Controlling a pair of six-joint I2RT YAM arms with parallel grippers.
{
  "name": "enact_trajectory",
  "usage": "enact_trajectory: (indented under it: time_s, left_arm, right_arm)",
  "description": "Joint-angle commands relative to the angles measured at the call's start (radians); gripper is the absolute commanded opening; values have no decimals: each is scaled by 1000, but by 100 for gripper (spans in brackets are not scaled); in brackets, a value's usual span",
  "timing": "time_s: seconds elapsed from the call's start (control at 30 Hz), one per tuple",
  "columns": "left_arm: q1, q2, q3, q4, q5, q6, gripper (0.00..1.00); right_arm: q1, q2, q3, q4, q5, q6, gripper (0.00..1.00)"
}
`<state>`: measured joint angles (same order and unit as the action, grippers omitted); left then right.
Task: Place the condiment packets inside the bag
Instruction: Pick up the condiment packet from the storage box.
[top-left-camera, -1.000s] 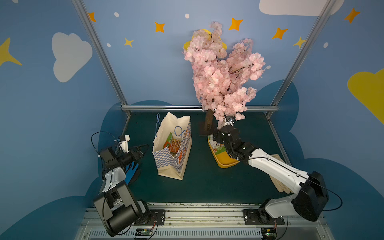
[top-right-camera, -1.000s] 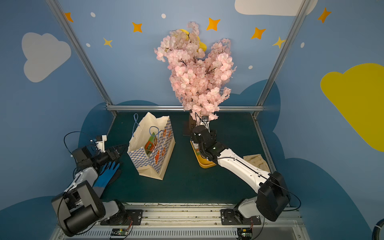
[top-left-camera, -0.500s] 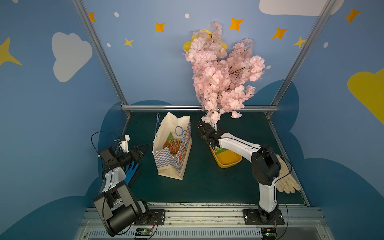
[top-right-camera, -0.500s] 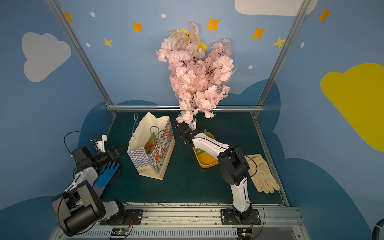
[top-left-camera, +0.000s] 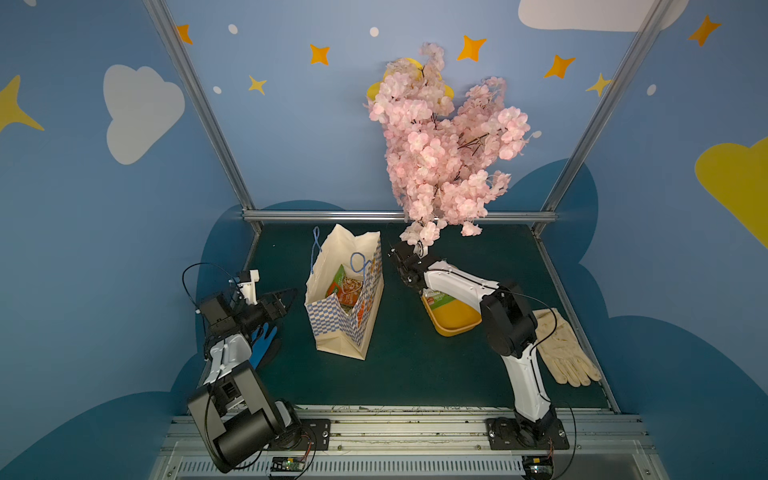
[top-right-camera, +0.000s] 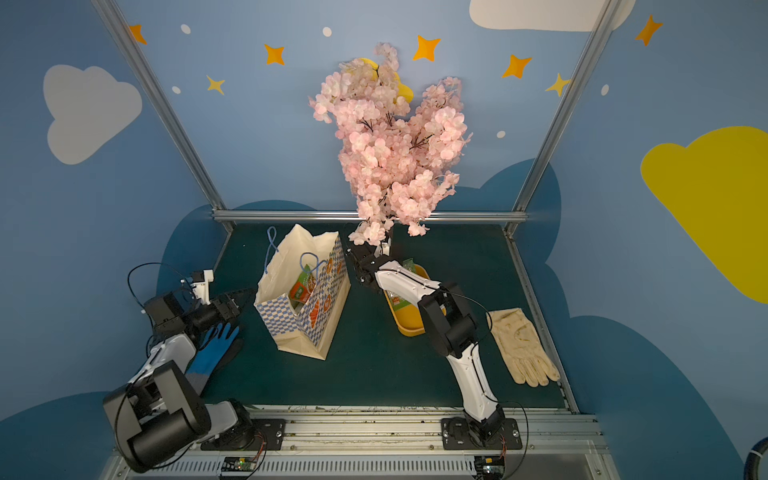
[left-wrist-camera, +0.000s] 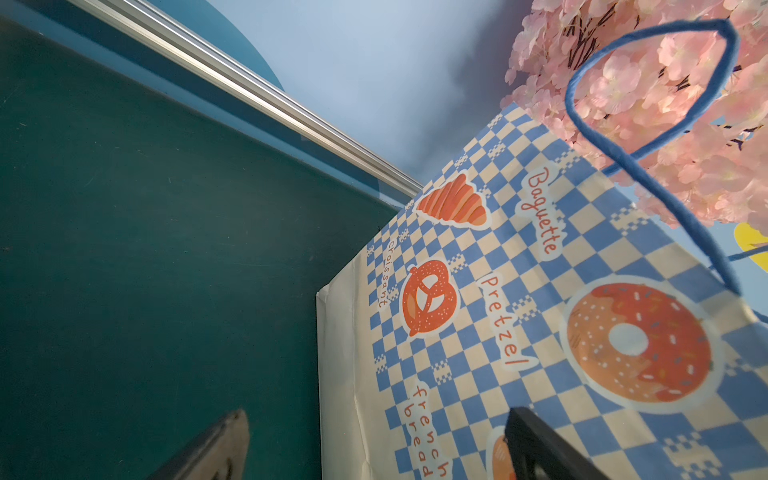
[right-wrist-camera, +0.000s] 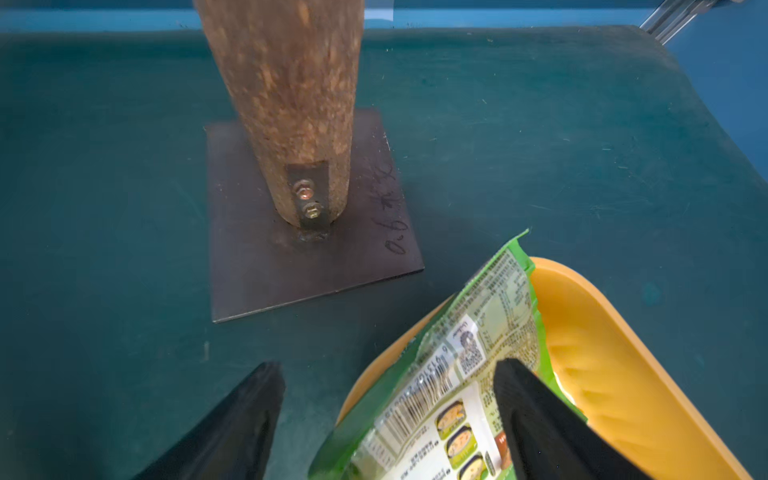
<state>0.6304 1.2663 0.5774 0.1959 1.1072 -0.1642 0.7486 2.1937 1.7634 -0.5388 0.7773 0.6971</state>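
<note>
Condiment packet (right-wrist-camera: 457, 365) glossy, crinkled, bag (top-left-camera: 340, 324) checkered paper, tub (right-wrist-camera: 615, 365) smooth plastic

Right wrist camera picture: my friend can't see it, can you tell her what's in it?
A green condiment packet leans out of a yellow tub, with the open right end effector straddling its edge. Beyond stands a brown tree trunk bolted to a dark square plate on the green table.
</note>
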Motion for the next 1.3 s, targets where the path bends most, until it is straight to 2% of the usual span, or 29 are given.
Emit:
enact_trajectory:
  time_s: [0.0, 0.13, 0.3, 0.67, 1.03, 1.27]
  left_arm:
    - [4, 2, 4, 16, 20, 1, 100]
    - [4, 3, 4, 16, 22, 0, 100]
    - [4, 0, 3, 17, 19, 0, 100]
    - [4, 1, 4, 16, 19, 2, 100]
    - [5, -2, 2, 15, 17, 1, 100]
    - [4, -2, 2, 16, 19, 2, 100]
  right_arm:
    - [-17, 14, 21, -40, -18, 36, 79]
    - [-29, 16, 13, -30, -36, 48, 69]
    - [-36, -1, -14, 5, -51, 49, 50]
    - [-46, -103, -114, 77, -58, 67, 0]
    - [-37, -279, -253, 172, -59, 63, 0]
    - [24, -449, -392, 239, -4, 32, 0]
